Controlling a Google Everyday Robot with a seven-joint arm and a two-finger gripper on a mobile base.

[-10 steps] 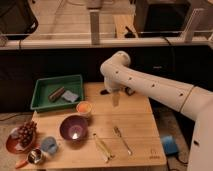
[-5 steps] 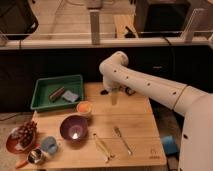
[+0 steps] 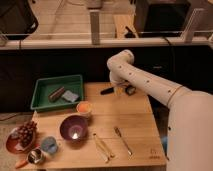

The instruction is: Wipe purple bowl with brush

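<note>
The arm (image 3: 150, 86) has swung slightly right since the earlier frame. The gripper (image 3: 121, 88) hangs at the far edge of the table (image 3: 142, 125), jaws wide, just over the brush (image 3: 108, 91), which lies flat with its handle pointing left. Lower astride mid-handle, then close. The purple bowl (image 3: 74, 128) sits well apart, near-left, in front of the orange bowl (image 3: 84, 106).

One purple bowl (image 3: 74, 128), one orange bowl (image 3: 84, 107), one blue cup (image 3: 49, 145), one metal cup (image 3: 35, 156), one tray (image 3: 57, 79), one fork (image 3: 122, 140), one brush (image 3: 106, 91); one gripper (image 3: 126, 90), fingers apart, over the desk's (image 3: 142, 122) far edge.
</note>
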